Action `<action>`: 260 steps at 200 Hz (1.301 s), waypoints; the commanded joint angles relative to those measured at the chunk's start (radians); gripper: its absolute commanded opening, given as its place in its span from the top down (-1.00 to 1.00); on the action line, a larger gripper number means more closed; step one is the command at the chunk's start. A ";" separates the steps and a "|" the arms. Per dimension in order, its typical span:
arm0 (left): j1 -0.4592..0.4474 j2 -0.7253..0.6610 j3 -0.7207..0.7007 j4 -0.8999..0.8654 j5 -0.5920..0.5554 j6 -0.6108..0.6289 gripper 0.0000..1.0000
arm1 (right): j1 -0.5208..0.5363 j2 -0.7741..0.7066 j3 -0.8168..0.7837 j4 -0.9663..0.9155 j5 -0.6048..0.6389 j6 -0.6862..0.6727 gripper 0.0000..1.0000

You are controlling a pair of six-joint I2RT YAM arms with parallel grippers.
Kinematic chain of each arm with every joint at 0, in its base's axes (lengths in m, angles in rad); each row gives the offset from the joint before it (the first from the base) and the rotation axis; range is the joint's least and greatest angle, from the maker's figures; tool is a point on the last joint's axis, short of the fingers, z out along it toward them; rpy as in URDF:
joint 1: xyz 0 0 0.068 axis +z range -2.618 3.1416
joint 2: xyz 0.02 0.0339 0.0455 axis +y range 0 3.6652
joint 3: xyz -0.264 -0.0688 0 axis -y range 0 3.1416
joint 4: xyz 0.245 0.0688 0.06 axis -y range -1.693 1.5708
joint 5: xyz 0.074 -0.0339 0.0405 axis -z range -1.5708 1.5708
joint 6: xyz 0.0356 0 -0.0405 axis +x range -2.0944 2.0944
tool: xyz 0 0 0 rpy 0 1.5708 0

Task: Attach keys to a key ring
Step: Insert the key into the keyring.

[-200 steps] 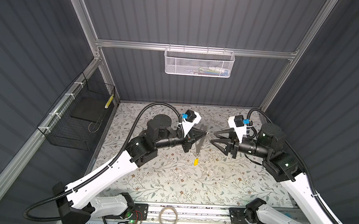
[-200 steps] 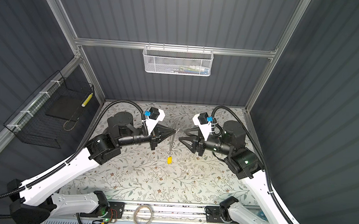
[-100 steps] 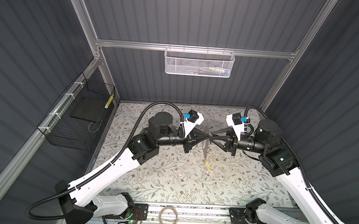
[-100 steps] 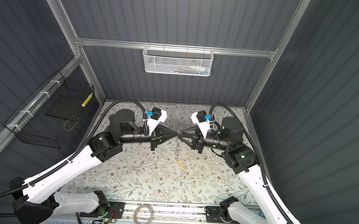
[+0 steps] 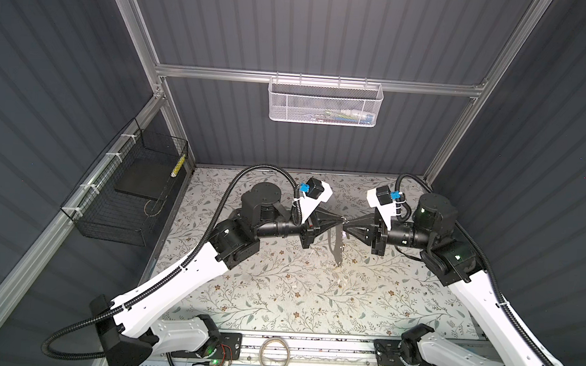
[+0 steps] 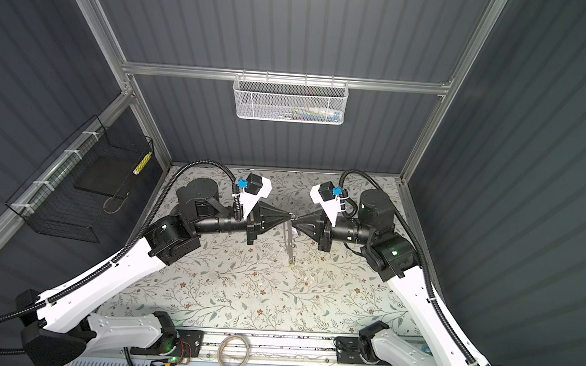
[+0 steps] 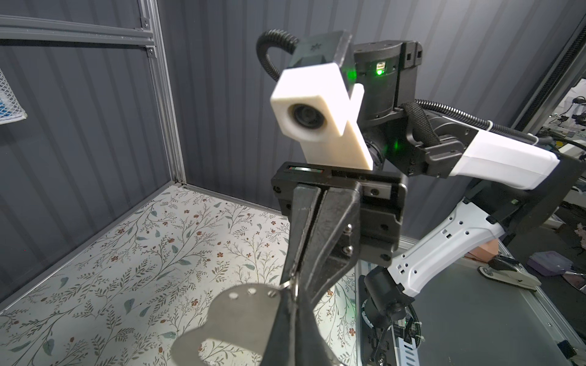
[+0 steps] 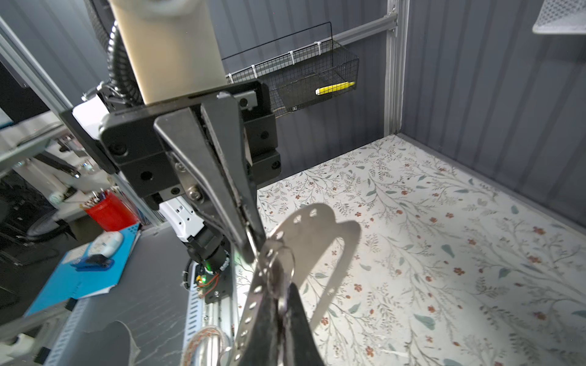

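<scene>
Tip to tip, the left gripper point(image 5: 339, 220) and right gripper point(image 5: 349, 226) meet above the table point(image 5: 276, 295). Each has its fingers pinched together on the top edge of the key ring point(image 5: 335, 247), which hangs edge-on beneath them over the table's middle. Whether there are keys on it can't be made out.

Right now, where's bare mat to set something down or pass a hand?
Free: front mat between the forearms, down to the tape roll; also the back strip by the wall. Crowded: centre, where left gripper and right gripper pinch the hanging key ring.
</scene>
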 commanded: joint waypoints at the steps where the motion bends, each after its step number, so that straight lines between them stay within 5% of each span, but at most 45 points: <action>1: 0.008 -0.013 0.000 0.056 -0.078 -0.009 1.00 | 0.002 -0.010 0.031 -0.023 -0.033 -0.010 1.00; 53: 0.008 -0.014 -0.029 0.091 -0.227 -0.032 1.00 | 0.004 -0.045 0.027 -0.054 0.054 -0.001 1.00; 151: 0.008 0.003 -0.072 0.211 -0.187 -0.090 1.00 | 0.048 0.048 0.104 -0.200 0.075 -0.065 1.00; 166: 0.009 0.002 -0.077 0.209 -0.190 -0.087 1.00 | 0.046 0.017 0.092 -0.186 0.130 -0.064 0.34; 189: 0.008 -0.005 -0.086 0.211 -0.186 -0.082 1.00 | 0.039 -0.032 0.087 -0.168 0.203 -0.070 0.15; 220: 0.007 -0.011 -0.093 0.214 -0.151 -0.072 1.00 | 0.026 -0.065 0.106 -0.152 0.254 -0.093 0.19; 260: 0.009 -0.005 -0.092 0.221 -0.023 -0.066 1.00 | 0.023 -0.035 0.130 -0.100 0.238 -0.105 0.49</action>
